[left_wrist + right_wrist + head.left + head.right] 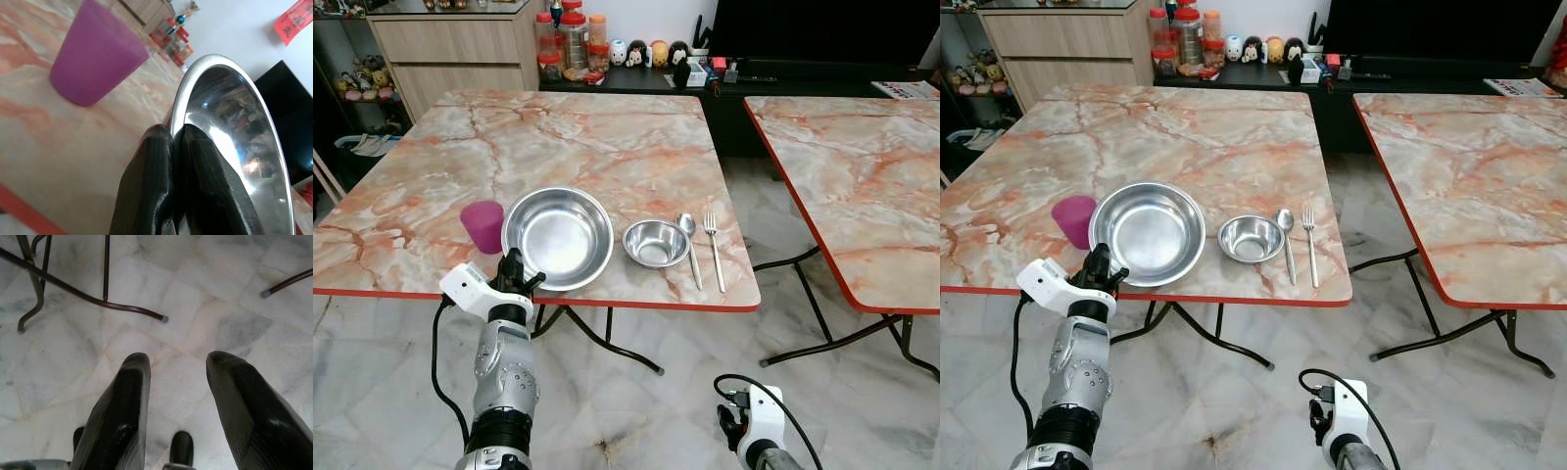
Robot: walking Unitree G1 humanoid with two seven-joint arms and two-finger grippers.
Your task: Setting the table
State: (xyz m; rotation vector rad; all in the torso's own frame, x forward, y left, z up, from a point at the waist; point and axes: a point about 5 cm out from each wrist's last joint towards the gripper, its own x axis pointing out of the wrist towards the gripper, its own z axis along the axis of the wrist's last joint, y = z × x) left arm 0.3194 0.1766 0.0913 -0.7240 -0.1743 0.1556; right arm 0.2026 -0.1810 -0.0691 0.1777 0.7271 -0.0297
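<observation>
Your left gripper (513,270) sits at the near rim of the large steel plate (558,235), and the left wrist view shows its two black fingers (156,181) pressed together right at that rim. Whether they pinch the metal edge or merely rest against it, you cannot tell from these pictures; read them as closed with no visible gap. Taking the plate as your landmark: the purple cup (483,225) stands just beside it on the left, close to touching; the small steel bowl (656,242) lies just to its right, then the spoon (689,245) and the fork (714,249) further right again, side by side and parallel. All five sit near the front edge of the marble table (558,137). Your right gripper (176,396) hangs low over the floor with its fingers spread wide, holding nothing.

You appear to be on the plate's placement, late in the setting, since the pieces already form a tidy row. If the plate needs a nudge, push gently away from the table edge and watch the cup, which is close enough to be knocked. Otherwise ease the fingers apart and draw the arm straight back.
</observation>
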